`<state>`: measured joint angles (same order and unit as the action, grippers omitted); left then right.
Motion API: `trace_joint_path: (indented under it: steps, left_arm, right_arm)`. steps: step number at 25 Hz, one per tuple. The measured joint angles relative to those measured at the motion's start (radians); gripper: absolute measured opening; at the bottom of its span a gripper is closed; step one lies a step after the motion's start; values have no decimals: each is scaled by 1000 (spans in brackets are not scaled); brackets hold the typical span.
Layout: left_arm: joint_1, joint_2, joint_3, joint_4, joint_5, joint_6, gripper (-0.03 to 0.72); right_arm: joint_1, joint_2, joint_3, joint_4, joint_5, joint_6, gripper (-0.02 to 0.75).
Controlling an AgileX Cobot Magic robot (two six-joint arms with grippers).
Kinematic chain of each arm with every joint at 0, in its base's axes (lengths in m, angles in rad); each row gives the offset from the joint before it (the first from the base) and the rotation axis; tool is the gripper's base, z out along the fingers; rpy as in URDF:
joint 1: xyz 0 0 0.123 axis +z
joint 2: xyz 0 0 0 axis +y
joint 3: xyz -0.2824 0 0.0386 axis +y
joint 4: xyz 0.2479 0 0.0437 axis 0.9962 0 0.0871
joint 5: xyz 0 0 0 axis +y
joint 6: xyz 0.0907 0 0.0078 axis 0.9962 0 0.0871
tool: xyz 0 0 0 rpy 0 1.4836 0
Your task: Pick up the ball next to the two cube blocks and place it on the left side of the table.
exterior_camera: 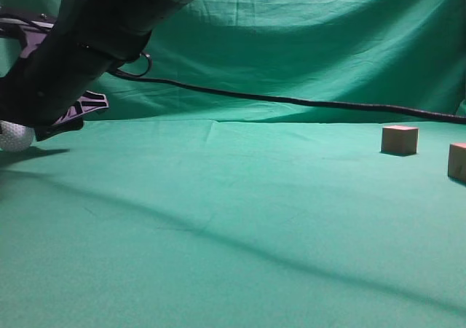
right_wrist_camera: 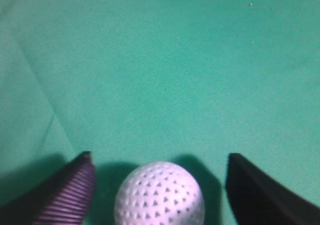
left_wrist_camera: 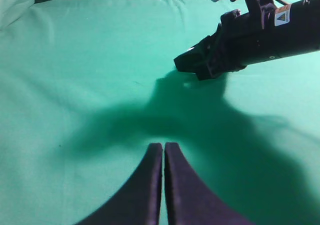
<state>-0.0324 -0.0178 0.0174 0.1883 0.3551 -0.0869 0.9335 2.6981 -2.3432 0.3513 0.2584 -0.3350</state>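
Observation:
The white dimpled ball (exterior_camera: 14,136) rests on the green table (exterior_camera: 233,226) at the far left edge of the exterior view. My right gripper (exterior_camera: 44,124) has reached across to it. In the right wrist view the right gripper (right_wrist_camera: 160,157) is open, and the ball (right_wrist_camera: 160,195) lies between its fingers with a gap on each side. The two cube blocks (exterior_camera: 400,139) (exterior_camera: 458,160) stand far off at the right. My left gripper (left_wrist_camera: 163,146) is shut and empty above bare cloth. The right gripper (left_wrist_camera: 192,65) also shows ahead of it in the left wrist view.
A black cable (exterior_camera: 306,102) hangs in the air from the right arm in front of the wrinkled green backdrop (exterior_camera: 306,36). The right arm (exterior_camera: 95,29) spans the upper left of the exterior view and casts a long shadow over the cloth.

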Motion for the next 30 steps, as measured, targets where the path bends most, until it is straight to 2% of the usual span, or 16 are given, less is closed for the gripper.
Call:
trace_joint_path:
  steps: [3,8,13,15,17,19,22,26,30]
  left_arm:
    - [0,0,0,0,0,0,0]
    - [0,0,0,0,0,0,0]
    - [0,0,0,0,0,0,0]
    - [0,0,0,0,0,0,0]
    - [0,0,0,0,0,0,0]
    - [0,0,0,0,0,0,0]
    - [0,0,0,0,0,0,0]
    - [0,0,0,0,0,0,0]
    - [0,0,0,0,0,0,0]
  right_arm:
    - [-10,-19,0,-3,43,-2,622]
    - [-59,-175,0,-19,287,-2,611]
    - [-91,-397,-6,-97,680,52,146]
    - [-91,-459,-6,-153,819,109,55]
    - [-91,-508,-6,-207,931,182,0]
    - [-91,-542,-6,-264,983,238,0]
    - [-91,-599,0,-317,1002,294,0]
    - [-91,-700,4,-325,1007,309,0]
    - [-91,-823,93,-346,1007,311,0]
